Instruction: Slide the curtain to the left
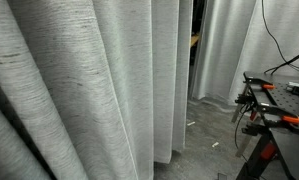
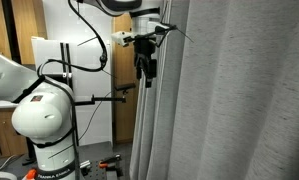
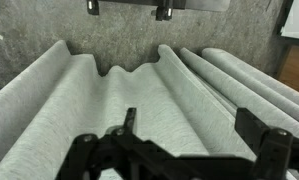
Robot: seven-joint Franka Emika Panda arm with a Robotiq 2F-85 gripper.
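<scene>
The curtain (image 2: 239, 90) is a broad light-grey weave with fine horizontal streaks, and it hangs in deep vertical folds. In an exterior view its free edge falls just beside the claw (image 2: 142, 68), and the cloth then spreads away from the claw across the remainder of that view. In the wrist view the curtain (image 3: 139, 90) lies directly ahead of the claw (image 3: 186, 122). Its ridges and hollows run out from between the fingers toward the grey floor (image 3: 119, 40) at the far end.

The claw's two black fingers stand well apart, with nothing clamped between them. One fingertip (image 3: 128, 115) rises over a hollow in the fabric. Whether any part of the claw touches the cloth cannot be told.

On the side of the claw away from the curtain, the white arm (image 2: 44, 120) curves down to its bulky base. A wood panel (image 2: 11, 40) stands behind the arm.

The claw does not show in the remaining exterior view. There the curtain (image 1: 79, 90) fills most of the frame and reaches the floor (image 1: 204, 140). Past a dark gap hangs a smoother, whiter curtain (image 1: 279, 40). In front of this one is a black bench (image 1: 289, 103), with orange-handled clamps (image 1: 251, 100) at its edge.
</scene>
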